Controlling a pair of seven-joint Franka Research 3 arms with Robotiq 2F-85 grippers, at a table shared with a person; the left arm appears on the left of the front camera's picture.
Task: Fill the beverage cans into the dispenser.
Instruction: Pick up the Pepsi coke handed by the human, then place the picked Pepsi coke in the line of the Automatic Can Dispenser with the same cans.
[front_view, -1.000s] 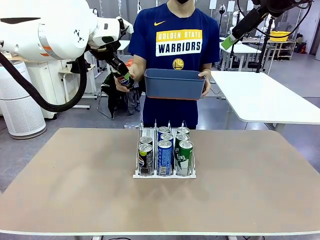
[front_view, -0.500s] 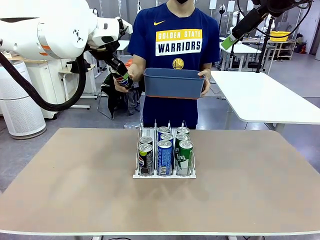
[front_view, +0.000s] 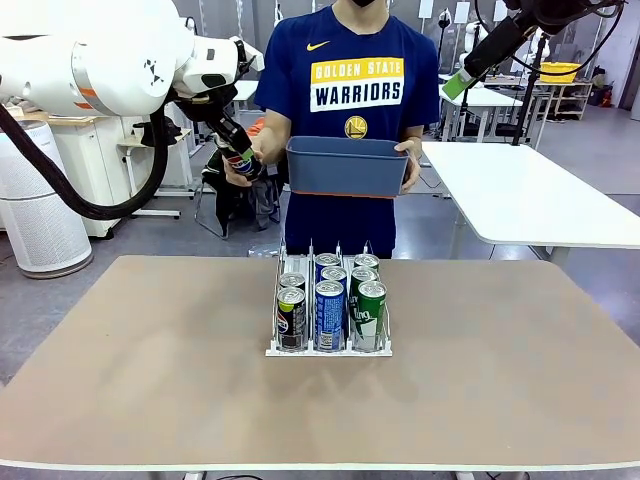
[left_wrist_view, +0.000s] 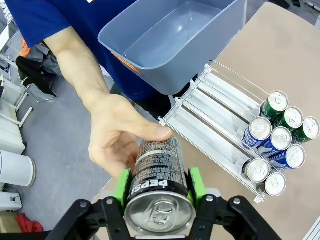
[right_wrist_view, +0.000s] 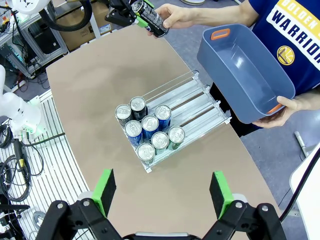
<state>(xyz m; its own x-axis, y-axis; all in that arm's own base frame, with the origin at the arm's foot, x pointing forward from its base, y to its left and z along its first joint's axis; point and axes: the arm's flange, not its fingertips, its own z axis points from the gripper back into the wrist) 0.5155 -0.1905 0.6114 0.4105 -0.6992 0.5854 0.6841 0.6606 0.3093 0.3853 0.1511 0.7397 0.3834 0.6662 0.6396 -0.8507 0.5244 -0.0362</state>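
You can read "PEPSI" in white on the black Pepsi can (left_wrist_view: 159, 184), seen upside down in the left wrist view, with fine grey print above it too small to make out. Your left hand (left_wrist_view: 159, 186) is clamped on that can, a green pad on each side of its body, silver top and pull tab facing the camera. The person's hand (left_wrist_view: 118, 137) grips the same can at its far end, thumb near the bottom. In the front view this handover sits above the bench's far left edge, just beside the blue-grey bin (front_view: 348, 167) that the person holds against a blue shirt (front_view: 348, 70) reading "GOLDEN STATE WARRIORS".

The dispenser (front_view: 329, 300) stands in the middle of the bench (front_view: 150, 380): clear dividers, white base, three lanes. You see eight beverage cans (right_wrist_view: 148, 130) upright in it, bunched at the end nearer the robot: two black ones in the left lane, three blue in the middle, three green on the right. The front black can carries a Pepsi globe; the lettering on the blue and green cans is too small to read. The far ends of the lanes lie bare.

Your right hand (right_wrist_view: 162, 192) hangs high over the bench with its jaws spread wide, holding nothing.
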